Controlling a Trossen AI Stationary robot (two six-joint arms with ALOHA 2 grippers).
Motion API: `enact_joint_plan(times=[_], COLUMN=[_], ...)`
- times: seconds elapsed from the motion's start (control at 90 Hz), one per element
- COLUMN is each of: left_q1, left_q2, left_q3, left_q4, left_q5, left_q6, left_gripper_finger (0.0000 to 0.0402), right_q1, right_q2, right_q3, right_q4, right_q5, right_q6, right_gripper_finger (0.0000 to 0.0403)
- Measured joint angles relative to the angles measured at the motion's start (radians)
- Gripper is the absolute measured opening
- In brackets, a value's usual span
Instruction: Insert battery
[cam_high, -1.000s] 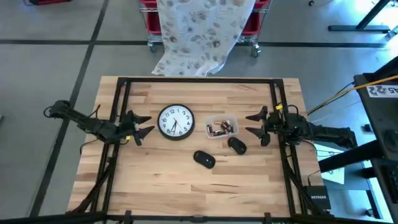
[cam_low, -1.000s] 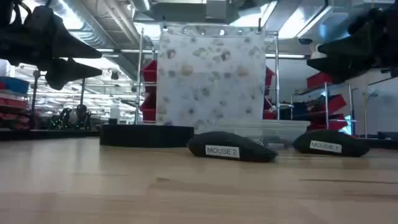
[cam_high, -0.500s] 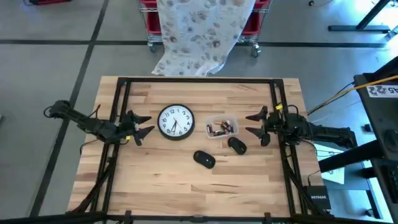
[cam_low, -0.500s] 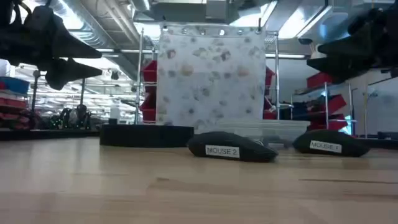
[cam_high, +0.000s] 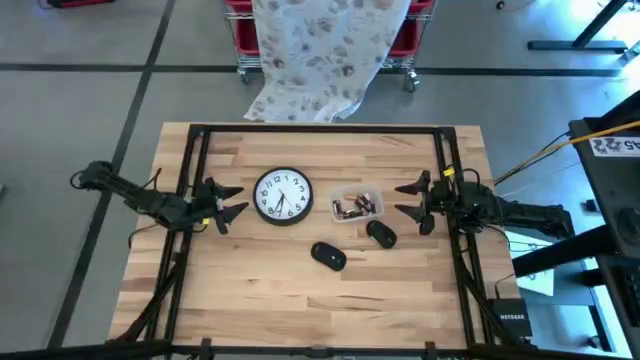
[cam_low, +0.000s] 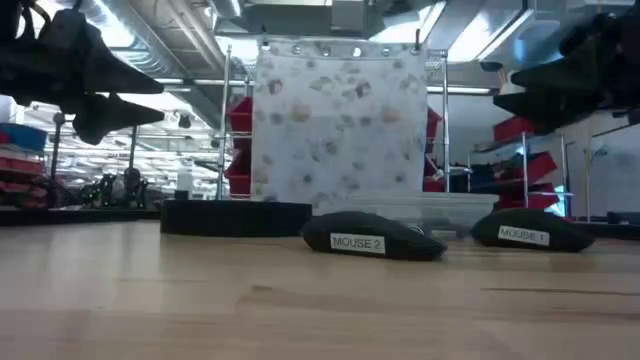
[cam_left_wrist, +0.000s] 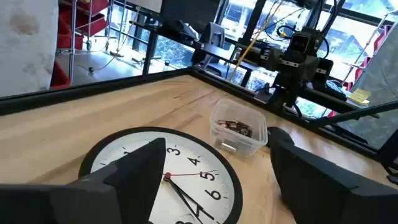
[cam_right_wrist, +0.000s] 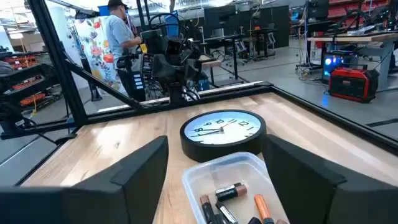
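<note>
At the tabletop's (cam_high: 250, 290) left side the left hand (cam_high: 228, 205) hovers with its fingers spread apart, gripping nothing. Just beside it lies the wall clock (cam_high: 283, 195), face up. Next comes the clear container (cam_high: 357, 203) with the batteries (cam_right_wrist: 231, 191) inside. In front of it sit two black mice: mouse 2 (cam_low: 375, 236), then mouse 1 (cam_low: 533, 231). The right hand (cam_high: 411, 201) hangs past them, fingers spread and empty.

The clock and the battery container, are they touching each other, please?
Apart. The high view shows bare wood between the clock and the battery container.
</note>
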Motion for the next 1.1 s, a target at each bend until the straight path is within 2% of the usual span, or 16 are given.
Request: enact_joint_plan(times=[0.167, 0.267, 0.311, 0.422, 0.478, 0.667, 0.744, 0.8, 0.889, 1.044, 1.1], left_q1=[0.002, 0.042, 0.071, 0.149, 0.184, 0.263, 0.270, 0.266, 0.256, 0.249, 0.241], left_q2=[0.000, 0.004, 0.006, 0.084, 0.164, 0.561, 0.711, 0.799, 0.903, 1.032, 1.064], left_q3=[0.000, -0.001, 0.000, 0.026, 0.075, 0.332, 0.422, 0.477, 0.544, 0.618, 0.625], left_q4=[0.023, 0.095, 0.160, 0.351, 0.407, 0.372, 0.380, 0.383, 0.382, 0.396, 0.370], left_q5=[-0.045, -0.151, -0.098, 0.227, 0.312, 0.336, 0.342, 0.363, 0.433, 0.485, 0.534], left_q6=[-0.045, 0.005, 0.048, 0.226, 0.278, 0.386, 0.380, 0.320, 0.227, 0.238, 0.302], left_gripper_finger=[0.0274, 0.0274, 0.0274, 0.0274, 0.0274, 0.0274, 0.0274, 0.0274, 0.0274, 0.0274, 0.0274], right_q1=[0.000, 0.000, 0.000, 0.000, 0.000, 0.000, 0.000, 0.000, 0.000, 0.000, 0.000], right_q2=[0.000, 0.000, 0.000, 0.000, 0.000, 0.000, 0.000, 0.000, 0.000, 0.000, 0.000], right_q3=[0.000, 0.000, 0.000, 0.000, 0.000, 0.000, 0.000, 0.000, 0.000, 0.000, 0.000], right_q4=[0.000, 0.000, 0.000, 0.000, 0.000, 0.000, 0.000, 0.000, 0.000, 0.000, 0.000], right_q5=[0.000, 0.000, 0.000, 0.000, 0.000, 0.000, 0.000, 0.000, 0.000, 0.000, 0.000], right_q6=[0.000, 0.000, 0.000, 0.000, 0.000, 0.000, 0.000, 0.000, 0.000, 0.000, 0.000], right_gripper_finger=[0.0248, 0.0248, 0.0248, 0.0248, 0.0248, 0.0248, 0.0248, 0.0248, 0.0248, 0.0248, 0.0248])
